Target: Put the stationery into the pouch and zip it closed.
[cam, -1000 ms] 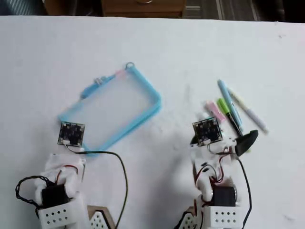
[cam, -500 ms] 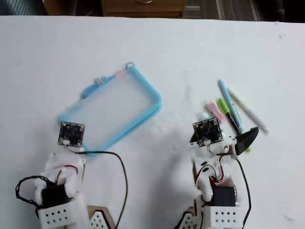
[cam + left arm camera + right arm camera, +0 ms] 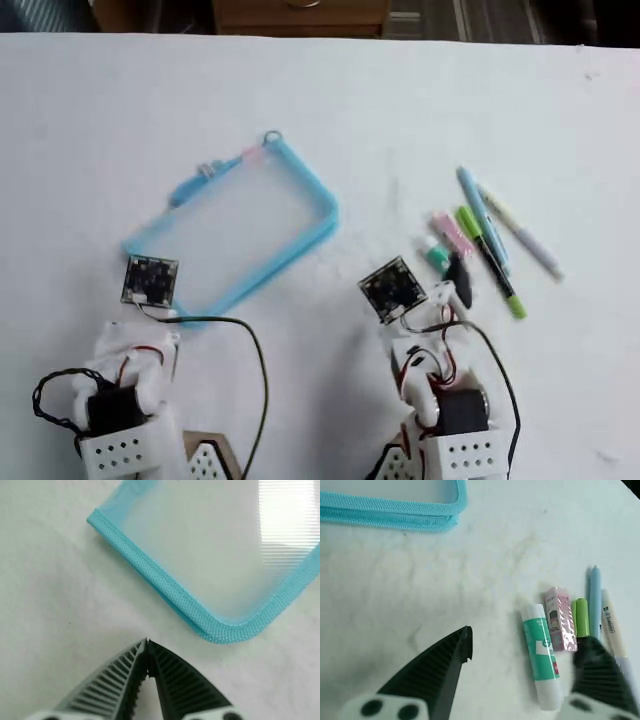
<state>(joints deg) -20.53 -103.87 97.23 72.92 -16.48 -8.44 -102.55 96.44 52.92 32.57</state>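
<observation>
Stationery lay in a loose cluster on the white table (image 3: 330,90), to the right of the pouch and well apart from it. The cluster held a green-and-white glue stick (image 3: 540,652), a pink eraser (image 3: 559,619), a green marker (image 3: 490,262), a blue pen (image 3: 480,215) and a pale pen (image 3: 520,237), side by side and mostly touching.

All looked light and stiff. The smooth, round barrels would likely roll or slip, so each wanted a pinch across its middle, one at a time. The glue stick, on the side of the cluster nearest the pouch, seemed easiest to take first.

The pouch (image 3: 318,200), clear with a blue fabric border, lay flat and looked soft and floppy. Its border or the ringed zip pull (image 3: 271,139) offered the firmest hold.

The right gripper (image 3: 525,641) hung over the cluster with its jaws spread wide. In its wrist view the glue stick and eraser lay between them. The left gripper (image 3: 146,650) sat just beside the pouch's near corner, jaws pressed together on nothing.

Compared with a second before, the right arm had swung towards the pouch side. Its jaws had come from around the near end of the cluster to straddle the glue stick, which had been hidden beneath the wrist. The left arm, pouch and stationery lay where they had been.
</observation>
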